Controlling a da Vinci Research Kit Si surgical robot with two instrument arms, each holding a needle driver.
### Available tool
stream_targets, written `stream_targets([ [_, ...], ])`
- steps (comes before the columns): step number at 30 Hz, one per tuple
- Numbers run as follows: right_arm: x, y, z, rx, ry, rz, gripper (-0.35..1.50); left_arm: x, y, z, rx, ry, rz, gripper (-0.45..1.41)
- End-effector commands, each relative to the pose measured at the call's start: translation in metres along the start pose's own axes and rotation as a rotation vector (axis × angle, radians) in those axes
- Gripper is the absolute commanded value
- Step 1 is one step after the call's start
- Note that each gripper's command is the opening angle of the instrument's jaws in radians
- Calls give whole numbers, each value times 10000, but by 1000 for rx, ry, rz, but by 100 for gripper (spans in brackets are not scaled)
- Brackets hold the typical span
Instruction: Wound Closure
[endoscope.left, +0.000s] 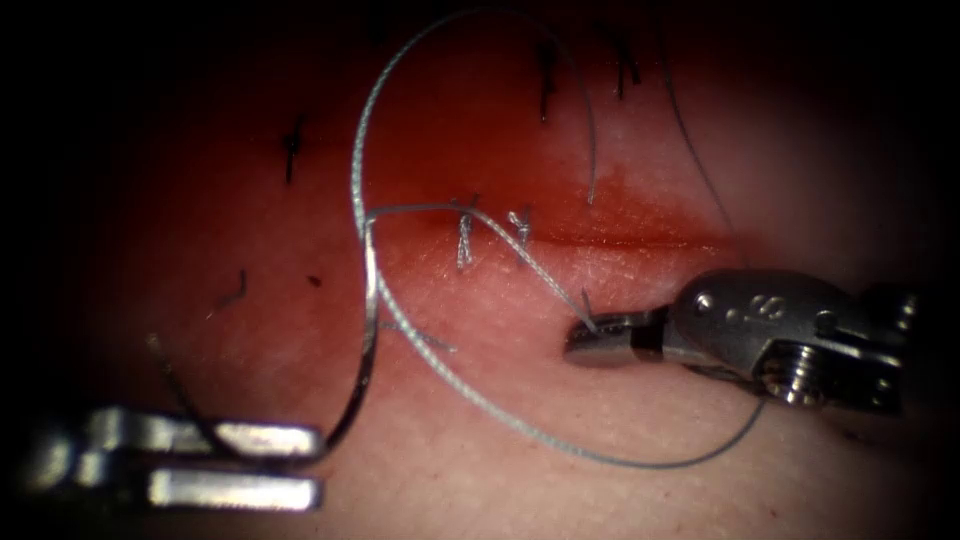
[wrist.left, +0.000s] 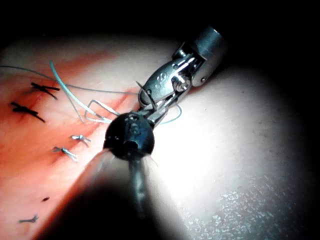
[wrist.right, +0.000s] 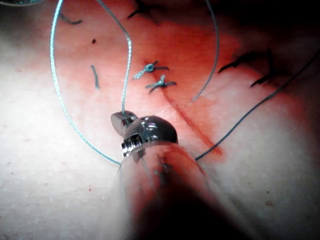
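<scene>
two steel needle drivers work the reddened pork tissue (endoscope.left: 700, 470): left tool (endoscope.left: 300, 465) clamps the curved silver needle (endoscope.left: 368, 330) toward its tip, clear of tissue left of the cut (endoscope.left: 620, 240); right tool (endoscope.left: 590, 335) pinches pale braided thread (endoscope.left: 500, 405), best kept slack and untangled.

Loops of thread (endoscope.left: 470, 385) and the needle (endoscope.left: 368, 330) cross the tissue (endoscope.left: 560, 490) between the pincers.

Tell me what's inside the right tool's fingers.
The right tool has its fingers shut on the thread, below the cut. The stretch of thread pinched between them is covered. The needle is in the left tool, clear of the tissue.
</scene>
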Motion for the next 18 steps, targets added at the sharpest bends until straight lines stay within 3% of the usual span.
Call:
stream_targets([
  [1, 11, -20, 8, 20, -2, -8, -35, 0, -5, 6, 5, 0, -3, -45],
  [4, 19, -40, 5, 34, -4, -11, -35, 1, -4, 4, 8, 8, -9, -45],
  [5, 28, -62, 1, 49, -7, -13, -35, 2, -3, 1, 7, 7, -6, -45],
  [7, 36, -83, -3, 65, -3, -18, -35, 4, -2, -1, 8, 9, -8, -45],
  [9, 39, -90, -4, 73, -2, -19, -35, 5, -2, -3, 8, 9, -8, -45],
  [11, 46, -97, 0, 56, 14, -140, -35, 6, -2, -5, 13, 15, -6, -45],
  [13, 48, -86, 4, 12, 52, -187, 63, 5, -3, -7, 13, 14, -7, -45],
  [15, 51, -72, 7, -26, 90, -288, 131, 5, -4, -10, 13, 19, -9, -45],
  [16, 56, -61, 7, -48, 112, -338, 145, 5, -5, -13, 14, 24, -10, -45],
  [18, 63, -45, 3, -75, 149, -422, 148, 6, -8, -19, 17, 30, -14, -45],
])
